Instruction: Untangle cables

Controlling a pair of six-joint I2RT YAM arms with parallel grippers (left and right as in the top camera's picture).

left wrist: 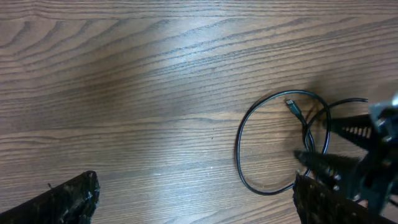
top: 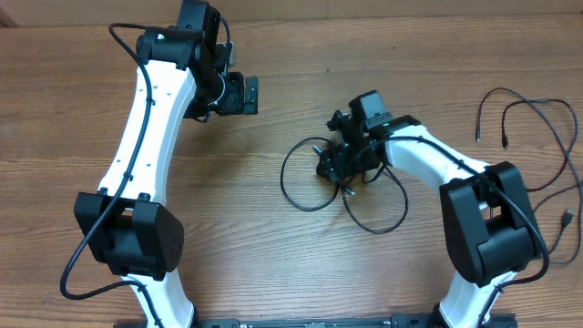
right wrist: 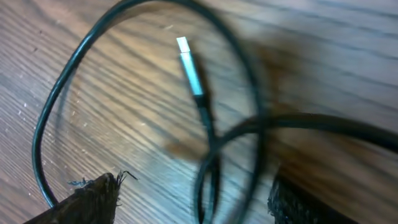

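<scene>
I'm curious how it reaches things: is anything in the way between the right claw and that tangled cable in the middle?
Nothing visible. The right gripper hangs directly over the cable tangle, and between its fingertips only the tangle's loops and a silver plug show.

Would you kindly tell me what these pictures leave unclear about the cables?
Overhead: the strands of the looped cable cross under the right gripper, which hides them.
Right wrist: the crossing strands are blurred, so which lies on top is unclear.
Overhead: the second cable lies at the right edge, and its plugs are too small to identify.
</scene>
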